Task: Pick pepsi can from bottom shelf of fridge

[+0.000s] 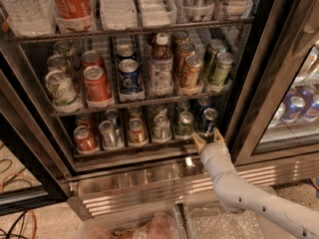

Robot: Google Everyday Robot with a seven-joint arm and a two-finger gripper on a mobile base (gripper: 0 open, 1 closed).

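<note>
The fridge (249, 73) stands open with wire racks of drinks. The bottom shelf (139, 151) holds small cans in several lanes. The pepsi can (208, 121), dark blue with a silver top, stands at the front of the rightmost lane. My gripper (209, 138) is at the shelf's front edge, just below and in front of that can. Its two fingers are spread apart, one (199, 142) left of the can's base and one (218, 135) to the right. They hold nothing. My white arm (239, 190) reaches in from the lower right.
A green-and-silver can (185, 124) stands just left of the pepsi can. The rack above holds a bottle (161, 63) and larger cans. The black door frame (259, 83) is close on the right. The ribbed steel base (164, 183) lies below; clear bins (129, 225) sit in front.
</note>
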